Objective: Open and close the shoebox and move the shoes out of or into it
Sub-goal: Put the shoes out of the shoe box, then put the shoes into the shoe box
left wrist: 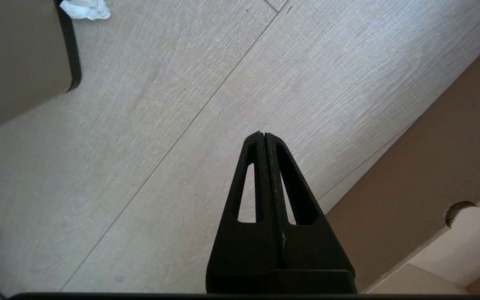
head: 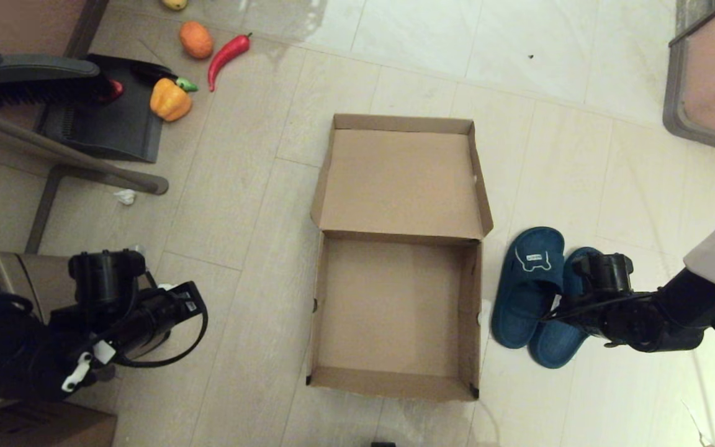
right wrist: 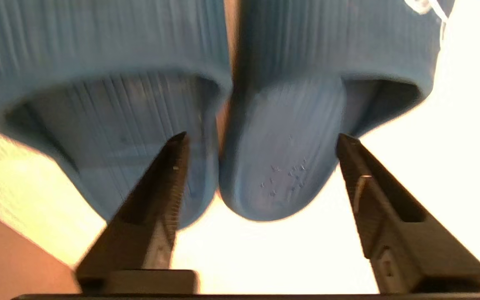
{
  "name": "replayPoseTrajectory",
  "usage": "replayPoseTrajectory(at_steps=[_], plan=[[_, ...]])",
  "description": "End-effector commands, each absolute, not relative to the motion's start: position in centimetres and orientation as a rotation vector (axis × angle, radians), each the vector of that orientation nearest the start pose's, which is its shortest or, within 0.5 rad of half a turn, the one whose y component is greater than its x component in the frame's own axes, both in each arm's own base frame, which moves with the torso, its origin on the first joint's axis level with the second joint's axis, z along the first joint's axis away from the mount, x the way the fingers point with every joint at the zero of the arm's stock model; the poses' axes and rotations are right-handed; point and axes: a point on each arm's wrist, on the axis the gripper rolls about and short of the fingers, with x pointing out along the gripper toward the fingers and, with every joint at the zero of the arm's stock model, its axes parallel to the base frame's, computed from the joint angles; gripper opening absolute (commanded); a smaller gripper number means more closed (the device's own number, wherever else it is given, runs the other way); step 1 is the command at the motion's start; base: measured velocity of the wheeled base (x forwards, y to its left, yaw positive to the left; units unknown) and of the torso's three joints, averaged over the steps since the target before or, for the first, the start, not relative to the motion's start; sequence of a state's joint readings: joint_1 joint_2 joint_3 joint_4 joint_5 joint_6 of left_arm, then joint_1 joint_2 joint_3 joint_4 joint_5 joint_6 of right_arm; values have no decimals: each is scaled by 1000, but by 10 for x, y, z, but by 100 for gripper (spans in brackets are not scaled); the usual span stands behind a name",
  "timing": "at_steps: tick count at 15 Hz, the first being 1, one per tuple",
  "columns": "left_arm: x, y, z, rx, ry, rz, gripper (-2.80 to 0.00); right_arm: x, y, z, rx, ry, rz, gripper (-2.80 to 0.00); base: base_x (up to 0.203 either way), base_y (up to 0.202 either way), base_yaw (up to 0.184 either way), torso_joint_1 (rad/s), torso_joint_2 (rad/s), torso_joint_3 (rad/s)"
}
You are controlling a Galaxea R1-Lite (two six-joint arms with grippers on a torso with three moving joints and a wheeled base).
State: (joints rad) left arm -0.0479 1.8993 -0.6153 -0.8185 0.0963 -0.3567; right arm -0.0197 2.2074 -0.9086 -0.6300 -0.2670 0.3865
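The shoebox [head: 395,261] is plain matt brown cardboard. The shoes [right wrist: 223,104] look like soft matt teal rubber with fine ribbing. The floor [left wrist: 161,104] shows pale tiles with a faint woodgrain texture. The left tool [left wrist: 263,137] is matt black plastic.

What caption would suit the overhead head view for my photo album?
Right end effector open over the blue shoes, beside the open, empty shoebox; left end effector shut, parked.
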Motion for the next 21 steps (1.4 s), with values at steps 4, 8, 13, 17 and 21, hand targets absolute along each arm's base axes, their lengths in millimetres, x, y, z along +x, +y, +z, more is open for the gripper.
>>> replayPoseTrajectory(at_steps=[4,8,13,17,21], plan=[[312,-6,89,-327,424,145,-280,388,-14,32,315,509,-393,0,0,0,0,0,0,0],[314,5,92,-332,409,176,-280,400,-20,10,318,494,-408,0,0,0,0,0,0,0],[314,7,95,-331,395,182,-280,417,-29,18,336,414,-424,0,0,0,0,0,0,0],[313,8,98,-329,387,181,-280,421,-30,14,337,395,-424,-280,0,0,0,0,0,0],[309,8,102,-333,376,178,-280,418,-30,15,320,365,-446,-280,0,0,0,0,0,0]])
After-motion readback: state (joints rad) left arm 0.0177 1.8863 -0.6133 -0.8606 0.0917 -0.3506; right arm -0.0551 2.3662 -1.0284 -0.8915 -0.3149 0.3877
